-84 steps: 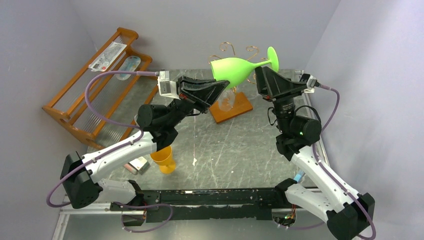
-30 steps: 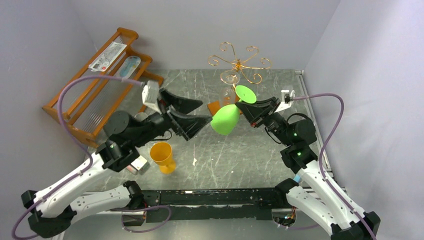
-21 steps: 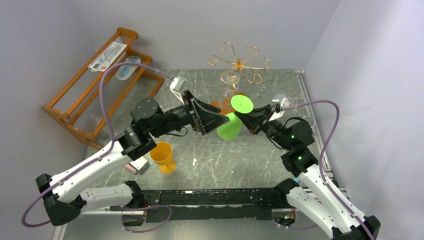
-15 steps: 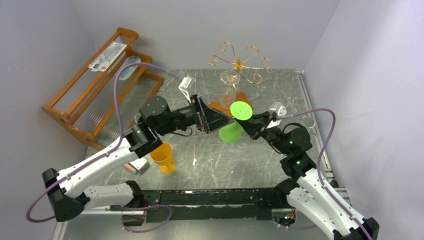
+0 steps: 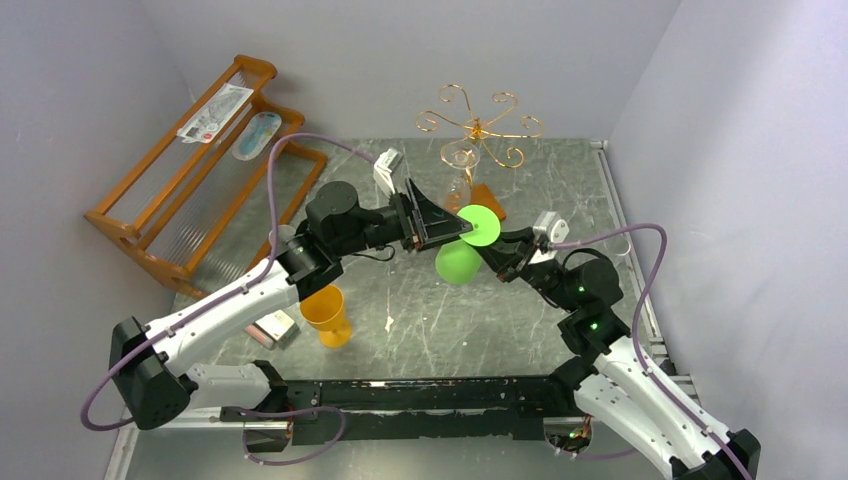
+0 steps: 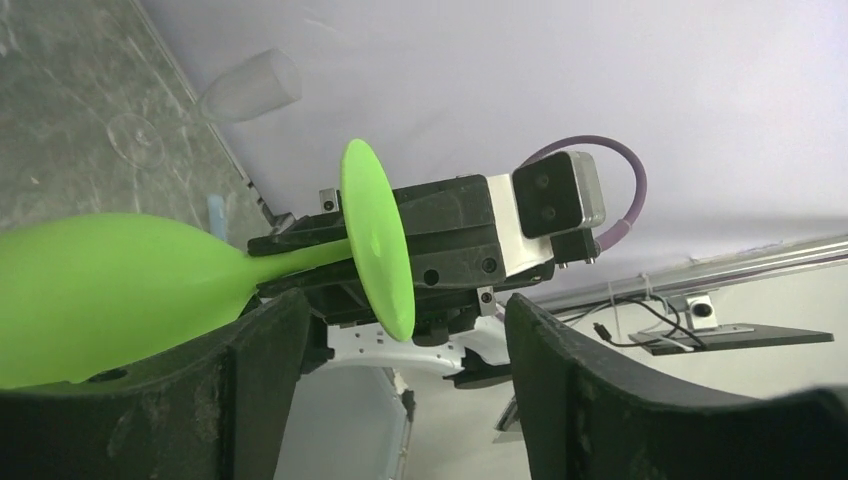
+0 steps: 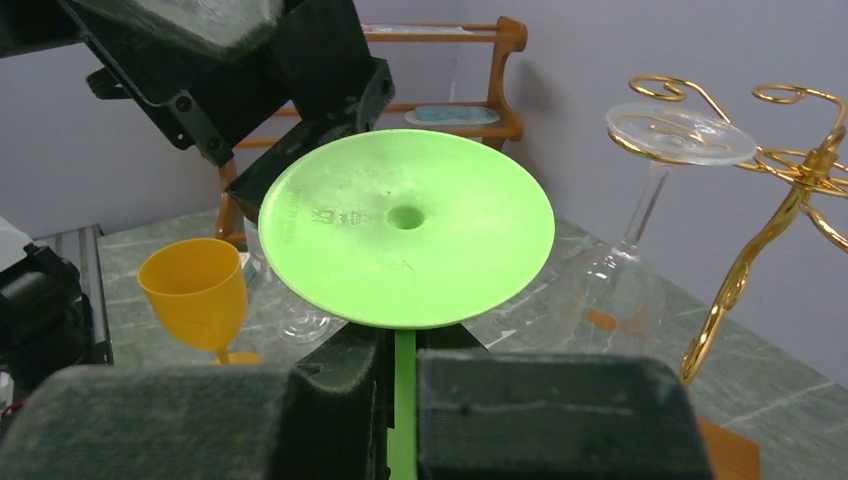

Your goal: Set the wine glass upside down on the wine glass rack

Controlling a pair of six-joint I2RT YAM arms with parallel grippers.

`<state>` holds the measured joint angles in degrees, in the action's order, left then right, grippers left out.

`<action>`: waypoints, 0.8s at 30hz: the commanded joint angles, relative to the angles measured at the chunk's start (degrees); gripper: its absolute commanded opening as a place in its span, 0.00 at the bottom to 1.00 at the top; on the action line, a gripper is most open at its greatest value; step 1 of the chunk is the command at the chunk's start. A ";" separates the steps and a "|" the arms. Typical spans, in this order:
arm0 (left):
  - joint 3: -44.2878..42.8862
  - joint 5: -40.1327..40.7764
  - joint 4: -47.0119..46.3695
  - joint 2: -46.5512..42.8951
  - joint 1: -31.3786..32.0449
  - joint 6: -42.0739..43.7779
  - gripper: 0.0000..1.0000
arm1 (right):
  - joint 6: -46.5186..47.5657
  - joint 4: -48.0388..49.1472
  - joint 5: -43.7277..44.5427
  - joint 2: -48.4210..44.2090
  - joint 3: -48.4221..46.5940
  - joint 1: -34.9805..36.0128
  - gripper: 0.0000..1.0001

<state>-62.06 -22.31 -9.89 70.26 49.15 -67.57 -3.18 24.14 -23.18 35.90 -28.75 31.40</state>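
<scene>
Top external: my right gripper (image 5: 497, 252) was clamped on the stem of the green wine glass (image 5: 458, 263), held mid-air near the wine glass rack (image 5: 478, 127), bowl tipped downward; left gripper (image 5: 452, 226) sat around its foot. Left wrist: fingers (image 6: 262, 380) spread wide either side of the foot, not touching afaict. Right wrist: fingers (image 7: 540, 420) pinched the stem; foot faced the camera, rack off to the right.

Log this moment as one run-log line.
right claw: shut on green wine glass stem | left claw: open, straddling the foot | glass: foot up, tilted | wine glass rack: green glass not yet hung
</scene>
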 commanded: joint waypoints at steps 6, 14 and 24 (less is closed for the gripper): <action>1.89 -8.52 -6.73 3.82 -2.99 -9.07 0.51 | 6.16 -1.91 2.81 -0.48 -0.82 2.99 0.00; 1.48 -8.90 -0.01 3.29 -3.88 -5.02 0.16 | 8.37 -5.15 3.61 1.75 -2.56 6.17 0.00; 2.74 -9.31 6.56 -2.03 -10.62 -1.29 0.05 | 5.85 -12.05 0.67 3.86 -6.91 8.12 0.44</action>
<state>-60.12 -30.87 -5.63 71.66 43.00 -71.18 3.88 17.12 -19.18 39.46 -31.20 39.00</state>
